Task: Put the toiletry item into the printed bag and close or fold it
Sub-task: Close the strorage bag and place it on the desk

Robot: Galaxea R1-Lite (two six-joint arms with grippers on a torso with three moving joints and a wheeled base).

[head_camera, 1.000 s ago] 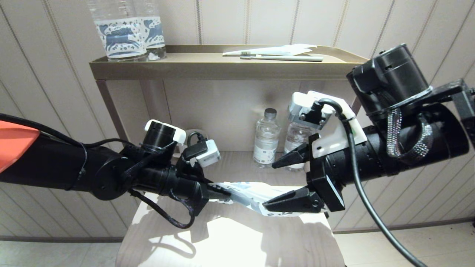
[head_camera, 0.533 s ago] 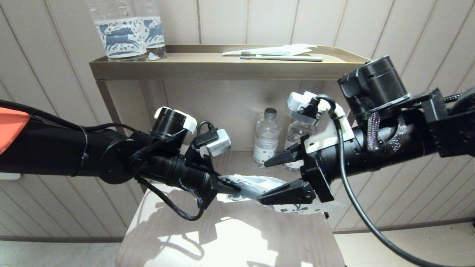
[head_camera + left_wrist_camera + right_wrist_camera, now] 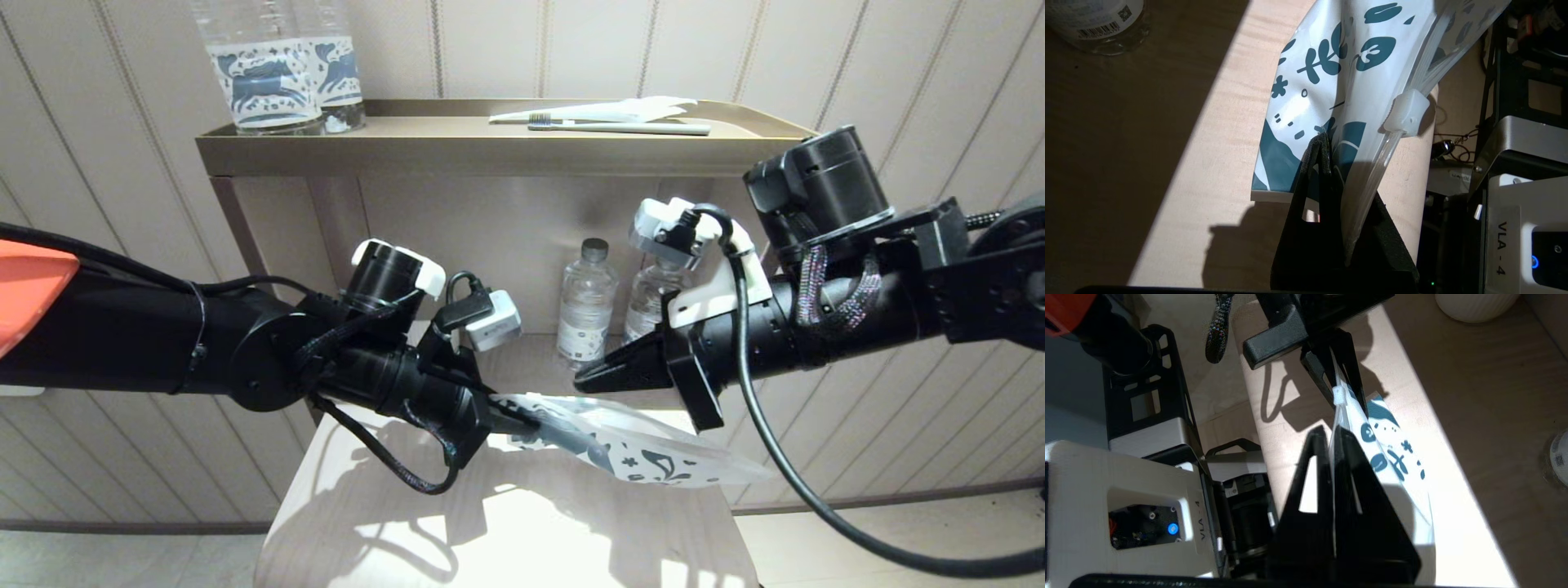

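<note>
The printed bag (image 3: 645,457) hangs above the wooden table (image 3: 506,531), whitish with blue-grey shapes. My left gripper (image 3: 522,420) is shut on its left end; the left wrist view shows the fingers (image 3: 1316,163) pinching the bag (image 3: 1327,61) beside the white zip slider (image 3: 1406,112). Above the bag's middle, my right gripper (image 3: 581,381) is shut on nothing, with the clear zip edge below its fingers (image 3: 1355,477); the slider (image 3: 1340,396) sits just beyond its tips (image 3: 1331,435). A white toothbrush (image 3: 620,127) lies on the top tray. Nothing shows inside the bag.
The gold tray shelf (image 3: 490,151) also carries two clear bottles with blue-printed labels (image 3: 277,73) at its left. Two small water bottles (image 3: 586,302) stand at the back of the lower surface, behind the grippers. A white ribbed cup (image 3: 1474,302) stands nearby.
My right gripper was open around the bag and is now shut, having moved left. The left arm shifted right with the bag, whose right end now sticks out free.
</note>
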